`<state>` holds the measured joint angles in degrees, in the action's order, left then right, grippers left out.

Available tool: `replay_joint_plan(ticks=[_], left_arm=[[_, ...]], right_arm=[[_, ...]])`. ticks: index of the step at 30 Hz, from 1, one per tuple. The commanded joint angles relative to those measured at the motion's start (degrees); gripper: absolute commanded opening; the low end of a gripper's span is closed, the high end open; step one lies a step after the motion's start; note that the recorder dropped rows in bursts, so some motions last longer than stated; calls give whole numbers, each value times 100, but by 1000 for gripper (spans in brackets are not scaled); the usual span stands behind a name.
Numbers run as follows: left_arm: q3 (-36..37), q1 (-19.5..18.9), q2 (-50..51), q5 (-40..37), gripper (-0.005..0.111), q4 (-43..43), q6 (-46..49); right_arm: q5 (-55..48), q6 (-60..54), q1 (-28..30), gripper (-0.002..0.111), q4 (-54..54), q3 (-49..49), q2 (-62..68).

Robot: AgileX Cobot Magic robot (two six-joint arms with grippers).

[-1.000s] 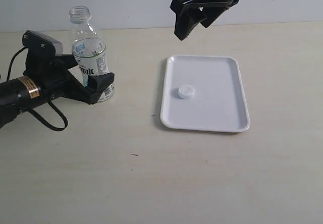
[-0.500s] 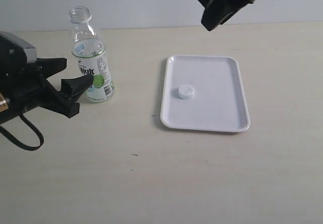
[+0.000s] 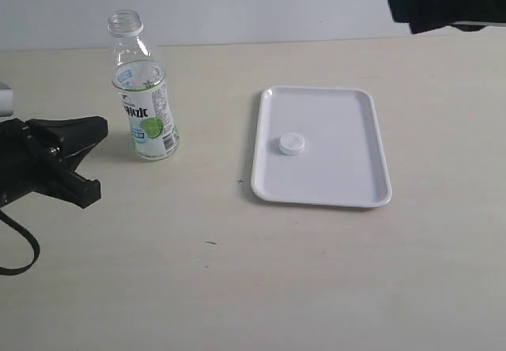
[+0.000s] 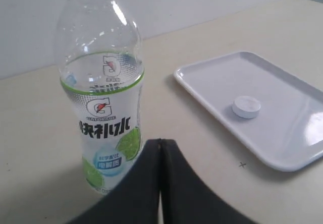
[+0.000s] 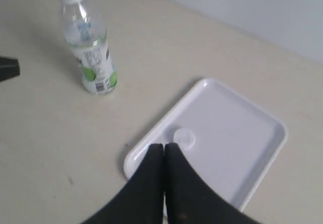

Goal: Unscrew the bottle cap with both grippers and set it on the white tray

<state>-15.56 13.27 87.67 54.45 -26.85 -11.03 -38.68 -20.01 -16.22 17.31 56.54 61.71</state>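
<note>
The bottle (image 3: 142, 106) stands upright and uncapped on the table, with nothing holding it; it also shows as the bottle (image 4: 101, 108) and the bottle (image 5: 91, 57). The bottle cap (image 3: 292, 143) lies flat on the white tray (image 3: 348, 173), left of its middle, and appears again as the cap (image 4: 246, 107) on the tray (image 4: 287, 138) and the cap (image 5: 184, 137) on the tray (image 5: 237, 153). My left gripper (image 3: 99, 128) (image 4: 160, 142) is shut and empty, left of the bottle and apart from it. High at the back right, my right gripper (image 3: 399, 3) (image 5: 164, 146) is shut and empty.
The pale table (image 3: 237, 272) runs back to a light wall. A black cable (image 3: 24, 256) loops beside the left arm at the left edge.
My left gripper drew back from the bottle to the left and shut. My right gripper swung from above the tray's back edge to the upper right. The cap stayed put.
</note>
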Motion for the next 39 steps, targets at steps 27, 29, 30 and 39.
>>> replay_joint_plan(ticks=[27, 29, 30, 39], left_arm=[[206, -11, -1770, 11, 0, -2272, -1638], [206, -11, -1770, 11, 0, -2272, -1638], [206, -11, -1770, 11, 0, -2272, -1638], [206, -11, -2127, -350, 0, -2378, -1608]], right_arm=[[3238, 19, 22, 0, 755, -2756, -2490], [3238, 19, 22, 0, 755, -2756, -2490], [3238, 19, 22, 0, 755, -2756, -2490], [3238, 19, 22, 0, 765, -2756, -2484]])
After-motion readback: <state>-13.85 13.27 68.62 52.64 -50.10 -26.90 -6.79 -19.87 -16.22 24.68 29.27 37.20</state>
